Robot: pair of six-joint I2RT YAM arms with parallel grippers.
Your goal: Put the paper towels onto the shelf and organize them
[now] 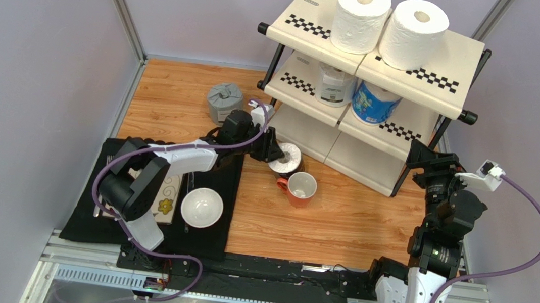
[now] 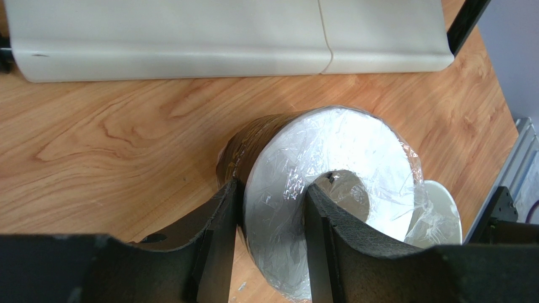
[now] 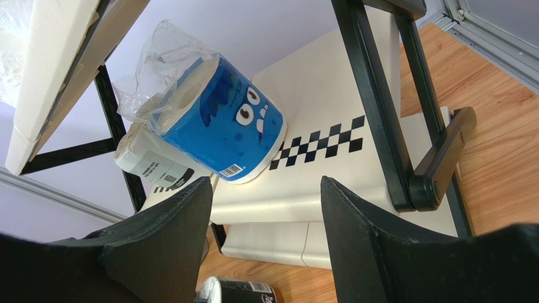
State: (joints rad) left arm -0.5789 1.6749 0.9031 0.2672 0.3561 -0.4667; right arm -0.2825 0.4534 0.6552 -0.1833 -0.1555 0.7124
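The shelf [image 1: 319, 16] stands at the back right. Two white paper towels [image 1: 361, 17] [image 1: 414, 32] stand on its top tier. A clear-white roll [image 1: 334, 85] and a blue roll [image 1: 372, 102] stand on the middle tier. A grey roll [image 1: 223, 102] sits on the table left of the shelf. My left gripper [image 1: 277, 152] is shut on the black-wrapped roll [image 2: 354, 145], one finger [image 2: 322, 208] in its core, the other outside. I cannot tell whether the roll touches the table. My right gripper [image 3: 262, 189] is open and empty at the shelf's right end, facing the blue roll [image 3: 221, 126].
An orange mug [image 1: 301, 188] stands just right of the held roll. A white bowl [image 1: 202, 207] sits on a black mat [image 1: 91, 207] at the near left. The shelf's bottom tier [image 2: 190, 38] lies close beyond the roll. Grey walls enclose the table.
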